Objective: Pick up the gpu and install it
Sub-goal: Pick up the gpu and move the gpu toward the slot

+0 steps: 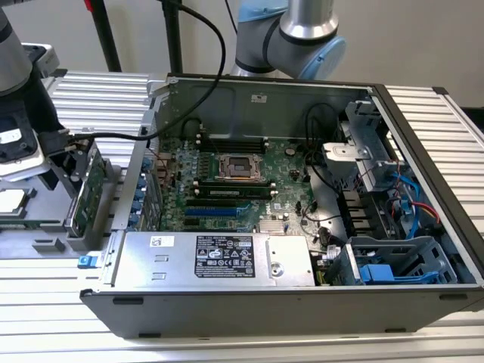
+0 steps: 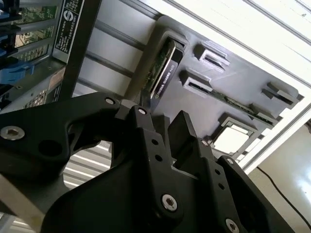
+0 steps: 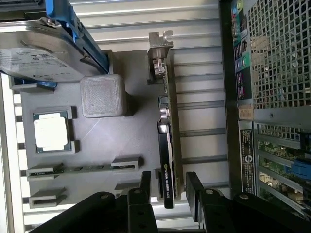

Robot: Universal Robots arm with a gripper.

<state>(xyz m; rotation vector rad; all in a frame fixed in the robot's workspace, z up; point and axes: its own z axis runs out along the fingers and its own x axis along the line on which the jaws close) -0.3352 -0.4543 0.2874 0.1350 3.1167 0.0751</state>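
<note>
**Fingers straddling the gpu, no clamp yet**

The gpu (image 3: 167, 141) stands on edge in a slot of the grey holder tray (image 3: 97, 145). It is outside the case (image 1: 265, 91), off to the exterior view's left. Edge-up makes sense to me: both faces are free for a side pinch.

The gripper (image 3: 170, 183) is down over the end of the gpu farthest from the silver bracket (image 3: 160, 41). The fingers (image 3: 195, 189) are spread, one on each side, and I judge there's a sliver of gap on both sides. Nothing is held.

The first wrist view gives me those gaps and the line-up along the gpu. The exterior view gives me the layout instead: the motherboard (image 1: 291, 162) lies flat in the case, well apart from the tray. In the second wrist view I get the gpu's top edge beyond the finger linkage.
</note>
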